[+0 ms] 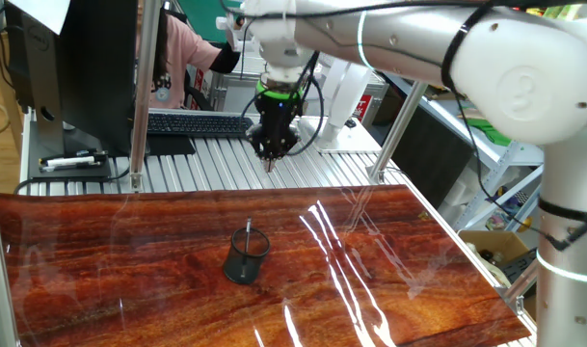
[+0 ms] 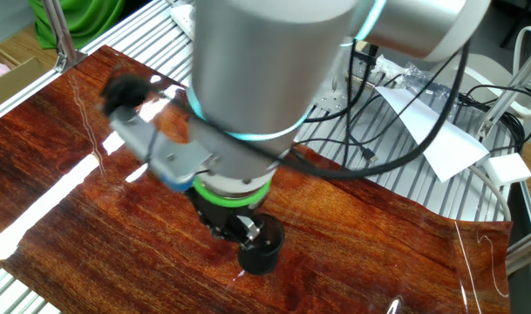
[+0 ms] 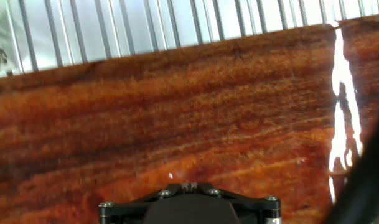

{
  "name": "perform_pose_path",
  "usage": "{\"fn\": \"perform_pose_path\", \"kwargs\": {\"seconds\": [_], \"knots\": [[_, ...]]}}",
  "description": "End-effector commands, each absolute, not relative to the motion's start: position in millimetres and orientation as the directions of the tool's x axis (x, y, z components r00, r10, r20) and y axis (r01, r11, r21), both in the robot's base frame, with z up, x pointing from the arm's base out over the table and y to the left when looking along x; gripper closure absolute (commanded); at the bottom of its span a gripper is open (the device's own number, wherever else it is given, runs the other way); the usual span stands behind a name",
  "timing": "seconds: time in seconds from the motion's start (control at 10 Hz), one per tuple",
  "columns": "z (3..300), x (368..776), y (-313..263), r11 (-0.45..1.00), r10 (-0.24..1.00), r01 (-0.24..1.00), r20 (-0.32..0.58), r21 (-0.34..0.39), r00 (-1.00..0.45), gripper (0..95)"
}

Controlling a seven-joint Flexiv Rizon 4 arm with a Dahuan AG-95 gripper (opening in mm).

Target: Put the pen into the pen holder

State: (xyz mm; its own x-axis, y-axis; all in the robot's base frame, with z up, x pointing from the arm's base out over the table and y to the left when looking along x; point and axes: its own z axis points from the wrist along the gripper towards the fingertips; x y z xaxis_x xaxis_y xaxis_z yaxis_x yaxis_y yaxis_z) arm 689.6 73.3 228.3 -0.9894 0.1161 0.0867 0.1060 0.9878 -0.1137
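While the pen [image 1: 249, 231] stands in the pen holder [image 1: 246, 257], the claw [image 1: 270, 154] hangs well above, seemingly shut, empty.

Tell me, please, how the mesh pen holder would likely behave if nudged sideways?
The pen holder looks like thin wire mesh, so probably light and apt to slide on the glossy wooden tabletop. It stands upright with the pen inside, so a high push might tip it.

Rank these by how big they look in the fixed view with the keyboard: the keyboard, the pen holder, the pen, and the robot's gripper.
1. Keyboard, the widest, though farthest away.
2. Gripper, which looks bigger than the pen holder and hangs higher and farther back.
3. Pen holder.
4. Pen, a thin stick poking out of the pen holder.
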Motion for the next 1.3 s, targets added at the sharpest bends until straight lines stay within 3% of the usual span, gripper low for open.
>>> {"fn": "perform_pose_path", "kwargs": {"seconds": [0.1,0.9,1.3], "knots": [[233,680,59,0.992,0.075,0.066,0.085,-0.105,-0.994,95.0],[236,673,56,0.99,0.103,0.1,0.029,-0.096,-0.994,95.0],[234,698,46,0.987,0.133,0.133,-0.01,-0.094,-0.991,95.0]]}}
